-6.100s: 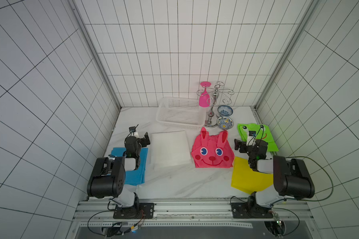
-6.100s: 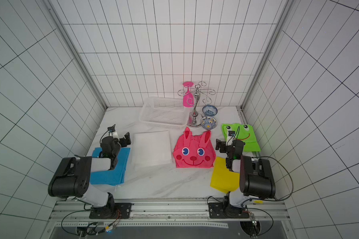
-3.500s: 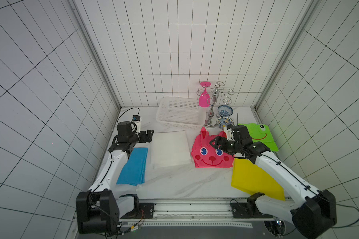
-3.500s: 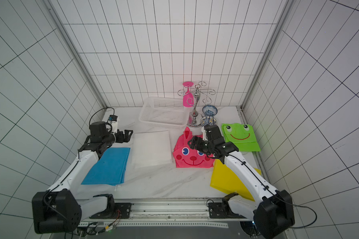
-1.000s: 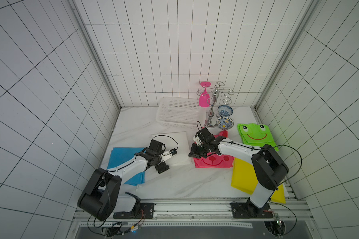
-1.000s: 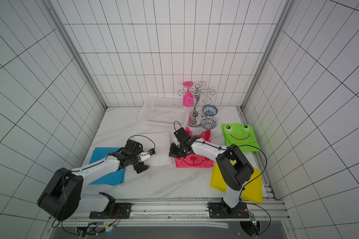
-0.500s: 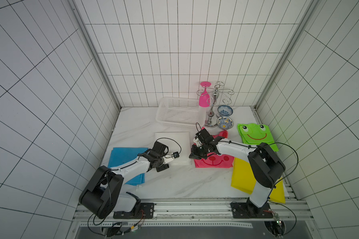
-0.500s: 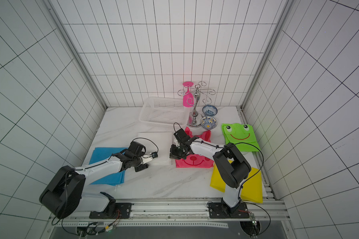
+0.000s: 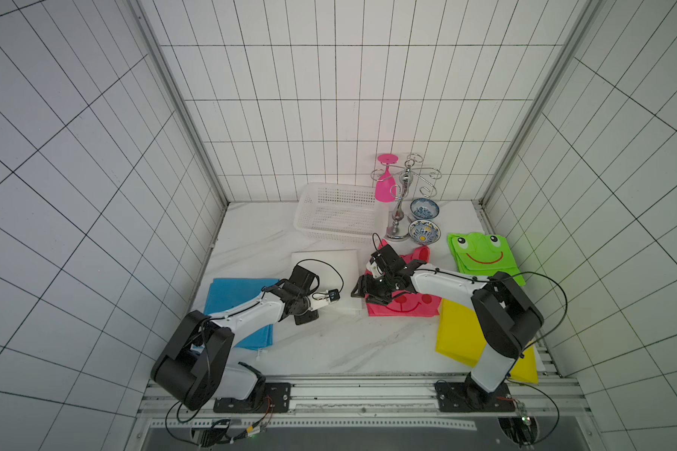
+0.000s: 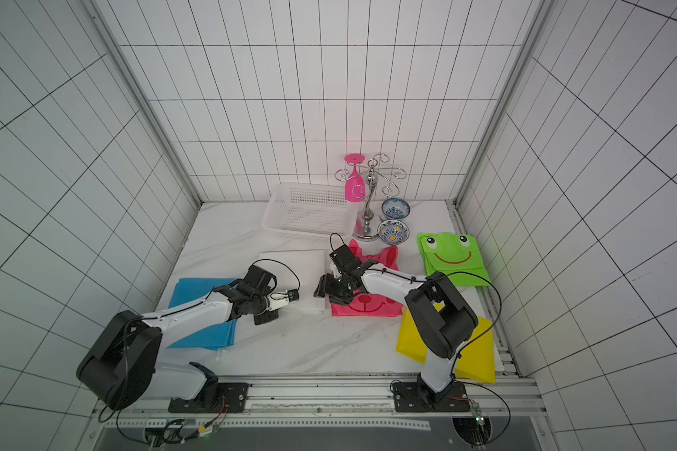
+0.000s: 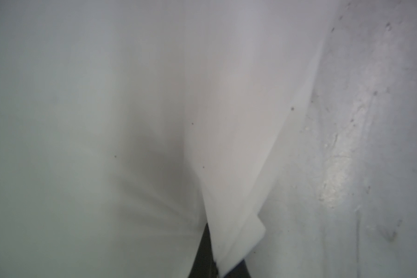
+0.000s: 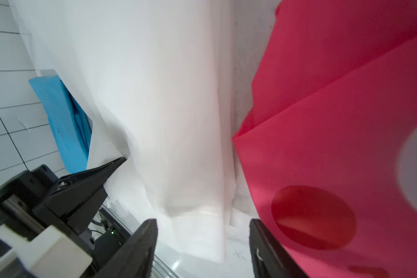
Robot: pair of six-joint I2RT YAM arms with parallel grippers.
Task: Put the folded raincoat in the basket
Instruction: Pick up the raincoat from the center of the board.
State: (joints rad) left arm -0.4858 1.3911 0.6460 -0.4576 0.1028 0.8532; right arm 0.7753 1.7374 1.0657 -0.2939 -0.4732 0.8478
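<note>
**A:** Where is the raincoat, and what holds it?

**B:** The flat white folded plastic raincoat lies on the white marble tabletop. It sits between a folded blue sheet and a folded pink sheet with a rabbit face. It is well short of the shallow white mesh-sided plastic basket at the back. The left gripper is pinched tight on the raincoat's near edge, at the left side. The right gripper has its jaws apart, astride the near right corner, gripping nothing.

**A:** What could go wrong from here?

**B:** A lift on the left pinch alone would likely let the layers sag and the fold fall open. One right jaw stands right at the pink sheet's edge, so a careless close might catch that sheet too.

**A:** Anything you cannot make out?

**B:** Yes. The left wrist view is almost all blurred white cloth with a dark sliver of finger, so I cannot tell whether every layer is caught. In both top views the arms cover the raincoat's near edge.
</note>
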